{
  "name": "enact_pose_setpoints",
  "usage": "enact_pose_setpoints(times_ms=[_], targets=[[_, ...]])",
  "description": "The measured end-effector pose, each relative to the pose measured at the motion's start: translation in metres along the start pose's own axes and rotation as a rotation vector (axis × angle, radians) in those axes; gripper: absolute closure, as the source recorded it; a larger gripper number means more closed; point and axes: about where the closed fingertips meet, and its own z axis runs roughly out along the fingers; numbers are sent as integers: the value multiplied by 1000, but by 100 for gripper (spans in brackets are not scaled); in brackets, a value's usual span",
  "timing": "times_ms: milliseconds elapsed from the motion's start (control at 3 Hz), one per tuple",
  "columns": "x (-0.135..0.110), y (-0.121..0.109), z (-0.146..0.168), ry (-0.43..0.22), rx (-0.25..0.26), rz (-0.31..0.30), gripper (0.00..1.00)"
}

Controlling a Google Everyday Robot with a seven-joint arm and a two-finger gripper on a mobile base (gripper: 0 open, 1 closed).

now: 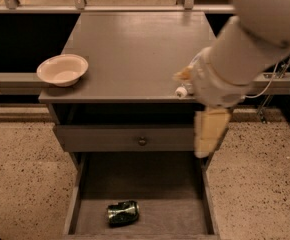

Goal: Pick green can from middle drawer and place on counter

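Observation:
The green can (123, 213) lies on its side on the floor of the open middle drawer (155, 181), near the front and left of centre. The counter (135, 44) is the grey top of the cabinet above it. My gripper (208, 141) hangs down from the big pale arm (245, 49) in front of the cabinet's right front corner. It is above the drawer's right side, well above and to the right of the can, and holds nothing that I can see.
A cream bowl (62, 69) sits at the counter's left front. A clear bottle is mostly hidden behind my arm; only its white cap (181, 91) shows at the counter's front edge. A partly open drawer with a round knob (142, 140) is above the open drawer.

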Motion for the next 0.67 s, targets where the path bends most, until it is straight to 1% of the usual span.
enact_pose_setpoints(times_ms=[333, 667], targets=[[-99, -30, 72, 23, 17, -163, 0], [-99, -30, 72, 23, 17, -163, 0]])
